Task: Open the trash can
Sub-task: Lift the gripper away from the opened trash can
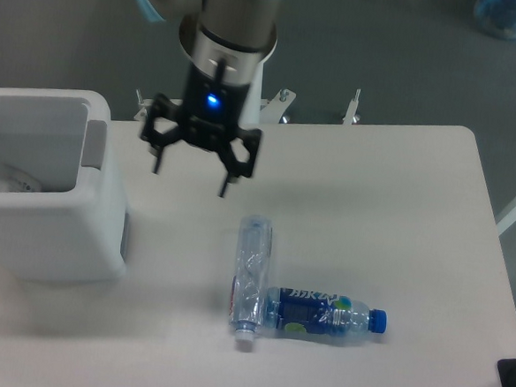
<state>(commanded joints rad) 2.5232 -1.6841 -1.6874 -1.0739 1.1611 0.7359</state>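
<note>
from the fixed camera above, my hand (pixel 191 178) hangs over the bench (pixel 398 212), its two fingers spread apart and clamped on nothing, the tips pointing down at bare surface. the blue light on my wrist is lit.

the trash can (pixel 47 232) stands at the left edge of the bench, just beside my hand but not touching it. looking down into it, i see an open well with something pale inside, maybe a liner, and a grey strip (pixel 95 144) running along its right rim, on the side nearest me. i cannot tell for sure whether the lid is swung back or pushed in; the top does look open from here.

two bottles lie lower on the bench, well apart from my hand: a clear bottle (pixel 251 280) lying lengthwise toward the camera, and a blue-capped bottle (pixel 320 313) lying across, its base touching the clear one.

i judge the opening step is either at its end or about to be checked. if the lid still needs work, the next move calls for shifting left over the grey strip and pressing down squarely with a fingertip, keeping clear of the can's wall so it doesn't slide.
</note>
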